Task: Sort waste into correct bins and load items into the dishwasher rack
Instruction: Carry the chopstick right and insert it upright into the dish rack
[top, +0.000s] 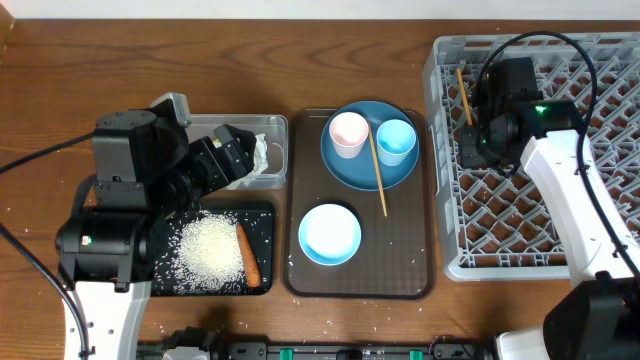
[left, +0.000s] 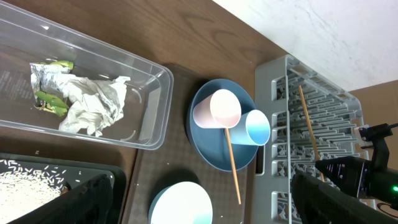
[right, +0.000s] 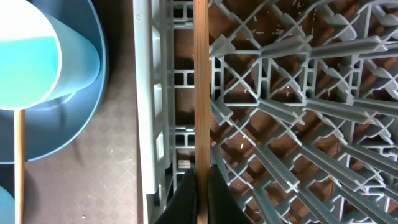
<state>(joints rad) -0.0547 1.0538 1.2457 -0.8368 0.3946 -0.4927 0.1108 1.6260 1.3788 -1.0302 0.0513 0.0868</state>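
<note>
From above, the left gripper (top: 243, 152) hangs over the clear tub (top: 272, 124), its jaws spread wide with nothing between them. A crumpled wrapper (top: 262, 155) lies in that tub. Next to it, the black tray (top: 262, 215) holds a heap of rice (top: 210, 250), with the carrot (top: 249, 258) along the heap's right side. In the middle, the brown tray (top: 410, 270) carries the blue plate (top: 350, 172). The pink cup (top: 348, 133) and the light-blue cup (top: 396, 140) stand on the plate, and a loose chopstick (top: 379, 175) lies across its rim. The bowl (top: 329, 233) sits on the same tray beside the plate. At the right is the grey rack (top: 445, 200). The right gripper (top: 470, 130) hovers over its left side, pinching the held chopstick (top: 462, 90).

The left wrist camera shows the white-and-green wrapper (left: 81, 102) resting on the floor of the tub (left: 155, 118). The two black fingers (left: 93, 199) sit far apart in the lower corners. Beyond them are the plate, both cups and the rack (left: 280, 81).

In the right wrist camera the fingers (right: 186, 199) press together on the held chopstick (right: 200, 81). It runs along the rack's outermost row of cells, just inside the wall. The light-blue cup (right: 37, 62) and the plate (right: 87, 130) lie to the left.
</note>
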